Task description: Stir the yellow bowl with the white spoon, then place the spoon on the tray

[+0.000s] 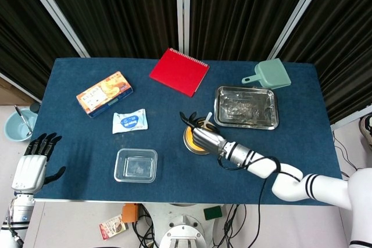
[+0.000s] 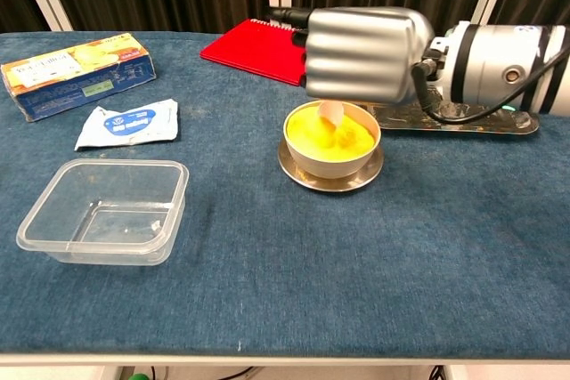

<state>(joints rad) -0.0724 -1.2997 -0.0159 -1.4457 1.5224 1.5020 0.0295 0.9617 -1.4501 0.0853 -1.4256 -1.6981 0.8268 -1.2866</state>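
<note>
The yellow bowl (image 2: 331,141) holds yellow contents and stands on a metal saucer (image 2: 330,181) mid-table; in the head view the bowl (image 1: 190,140) is partly covered by my right hand. My right hand (image 2: 361,52) (image 1: 201,136) hovers right over the bowl and grips the white spoon (image 2: 330,113), whose tip hangs just above the yellow contents. The spoon's handle (image 1: 208,119) sticks up behind the hand. The metal tray (image 1: 246,107) (image 2: 463,122) lies to the right of the bowl. My left hand (image 1: 34,164) hangs off the table's lower left, fingers spread, holding nothing.
A clear plastic container (image 1: 136,165) sits near the front edge. A white-blue packet (image 1: 129,121), a cracker box (image 1: 104,93) and a red notebook (image 1: 179,71) lie left and behind. A green scoop (image 1: 268,75) rests behind the tray.
</note>
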